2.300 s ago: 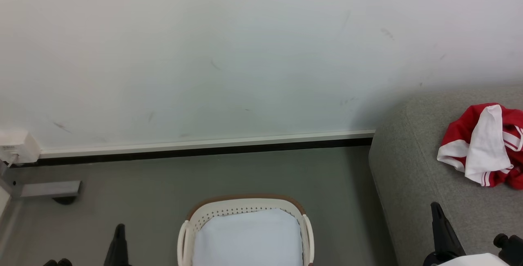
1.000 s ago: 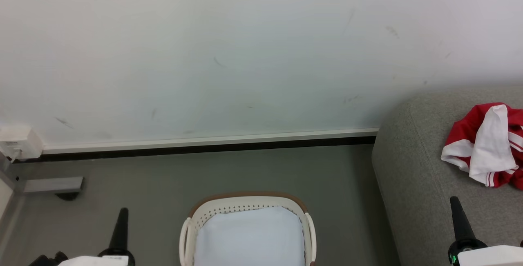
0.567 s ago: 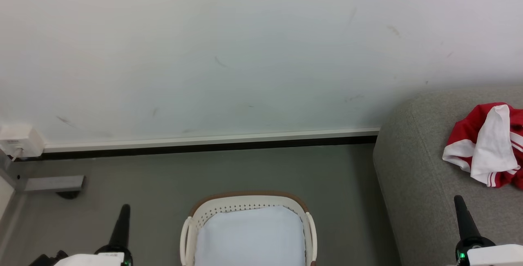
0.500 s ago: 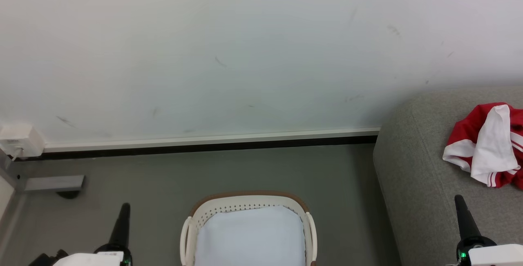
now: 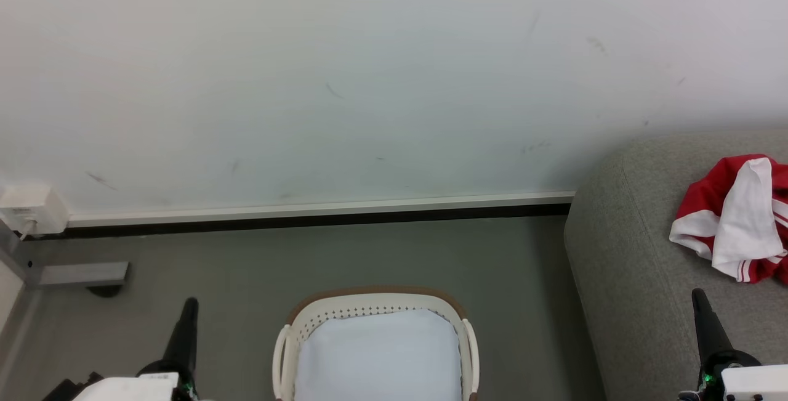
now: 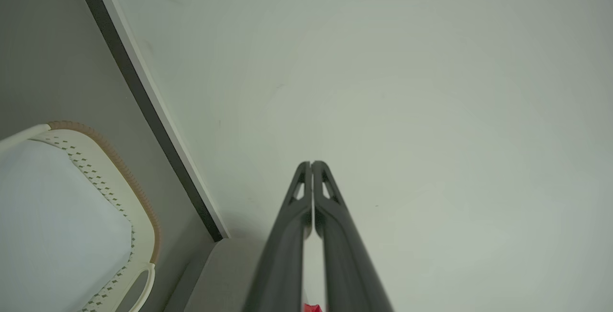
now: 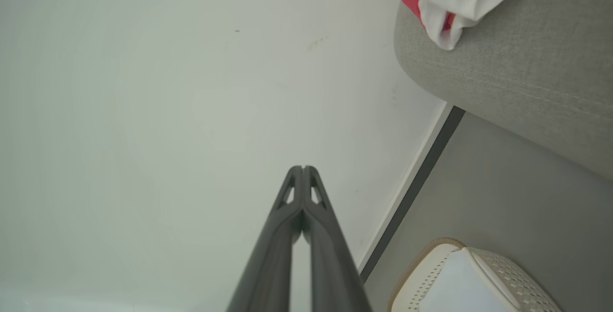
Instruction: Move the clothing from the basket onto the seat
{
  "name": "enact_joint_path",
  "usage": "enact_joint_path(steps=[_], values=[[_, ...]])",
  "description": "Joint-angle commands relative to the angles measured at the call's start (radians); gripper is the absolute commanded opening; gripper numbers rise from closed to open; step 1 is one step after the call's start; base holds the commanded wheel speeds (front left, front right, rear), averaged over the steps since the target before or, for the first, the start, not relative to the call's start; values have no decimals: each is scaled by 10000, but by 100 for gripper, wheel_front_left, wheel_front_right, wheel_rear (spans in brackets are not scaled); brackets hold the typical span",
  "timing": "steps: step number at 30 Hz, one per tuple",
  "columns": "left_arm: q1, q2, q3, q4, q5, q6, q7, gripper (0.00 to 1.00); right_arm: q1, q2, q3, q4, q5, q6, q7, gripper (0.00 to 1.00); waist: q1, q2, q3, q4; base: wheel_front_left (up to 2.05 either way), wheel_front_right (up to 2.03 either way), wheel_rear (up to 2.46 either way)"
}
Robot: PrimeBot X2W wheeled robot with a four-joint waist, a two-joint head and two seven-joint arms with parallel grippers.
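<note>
Looks basically done: clothing (image 5: 739, 222) heaped on seat (image 5: 628, 265), nothing showing in basket (image 5: 375, 295), left gripper (image 5: 189, 305) and right gripper (image 5: 699, 297) pinched together, carrying nothing.

The clothing (image 5: 732, 216), at 3 o'clock in the head view, is bright red with a broad white band and thin red-and-white stripes on one edge; the seat (image 5: 622, 278) is plain mid grey; the basket (image 5: 369, 313), at 6 o'clock, is creamy white with rows of small dark holes, a brown rim and a pale bluish-white bottom; the floor (image 5: 369, 253) is dull grey-green; the wall (image 5: 369, 81) is off-white with some dark scuffs; the skirting (image 5: 308, 211) is a white strip over a black one; the left gripper (image 5: 191, 302) and the right gripper (image 5: 697, 293) are matt black.
</note>
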Motion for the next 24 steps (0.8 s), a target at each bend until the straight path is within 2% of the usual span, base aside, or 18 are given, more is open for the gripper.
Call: enact_joint_path(steps=[1, 24], values=[[-113, 85, -5, -78, -212, -43, 82, 0, -102, 1, -69, -90, 260, -16, 46, 0, 0, 0, 4, 5, 0, 0, 0], [-211, 101, -37, -224, -1797, -66, 502, 0, -162, 45, -410, -136, 1664, -21, 488, 0, 0, 0, 59, 70, 0, 0, 0]])
